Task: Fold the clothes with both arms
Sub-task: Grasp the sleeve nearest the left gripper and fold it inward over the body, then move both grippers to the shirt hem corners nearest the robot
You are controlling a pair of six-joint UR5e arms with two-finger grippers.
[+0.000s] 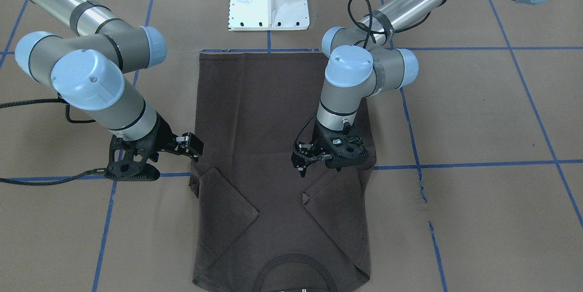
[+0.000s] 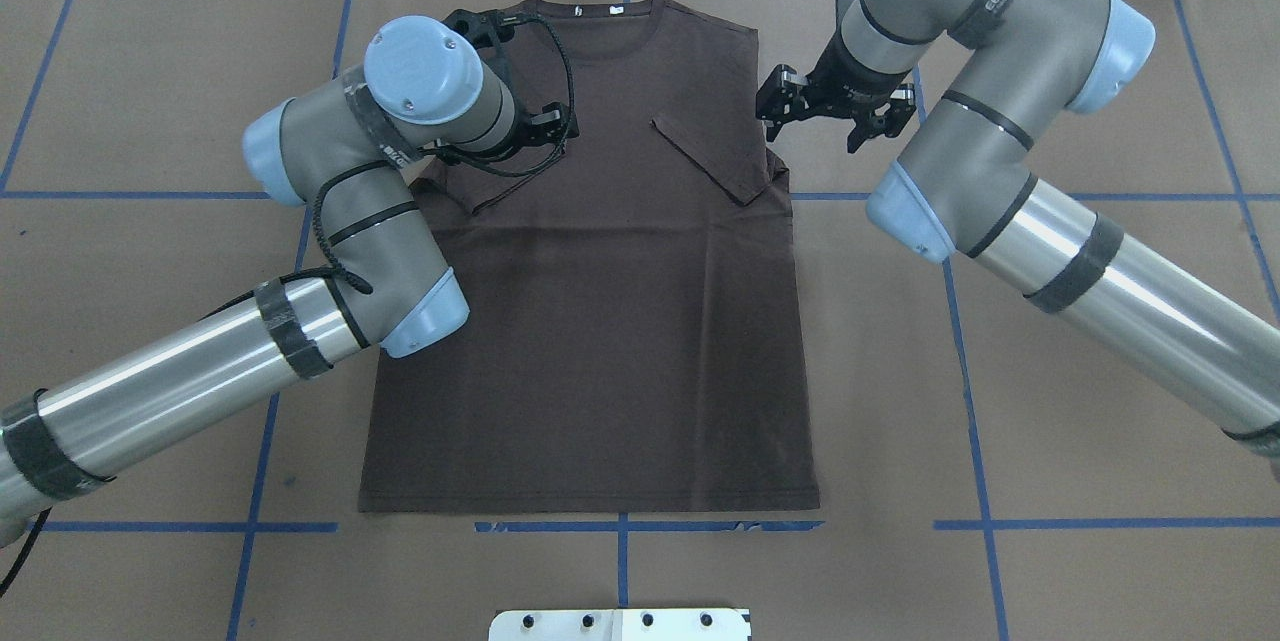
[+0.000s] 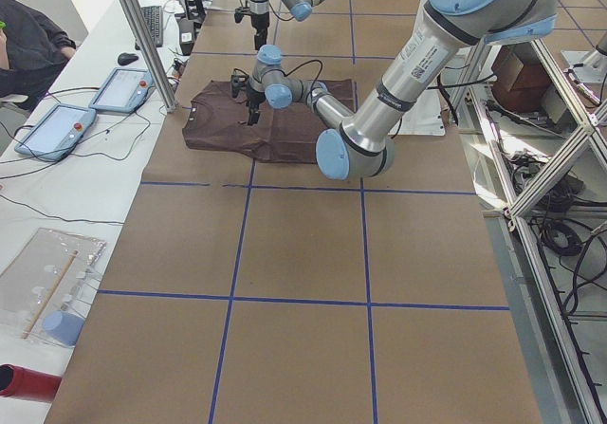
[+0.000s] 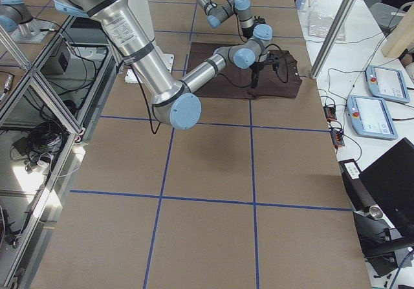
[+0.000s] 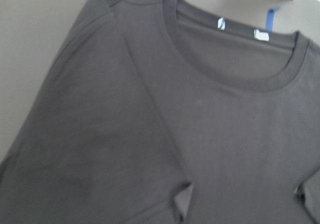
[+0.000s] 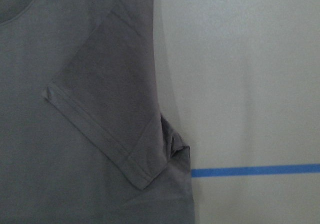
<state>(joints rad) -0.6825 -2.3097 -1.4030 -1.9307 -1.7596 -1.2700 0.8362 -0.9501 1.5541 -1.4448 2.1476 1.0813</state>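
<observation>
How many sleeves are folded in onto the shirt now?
2: the left-side sleeve by the left gripper, the right-side sleeve by the right gripper, both flat on the T-shirt.

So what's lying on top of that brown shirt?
Its two sleeves, folded inward over the chest; the second lies partly below the left tool. What's beneath them is covered.

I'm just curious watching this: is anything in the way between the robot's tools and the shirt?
Nothing visible is. The T-shirt lies flat, sleeves folded in; the left tool hangs right above it, the right tool beside its edge.
</observation>
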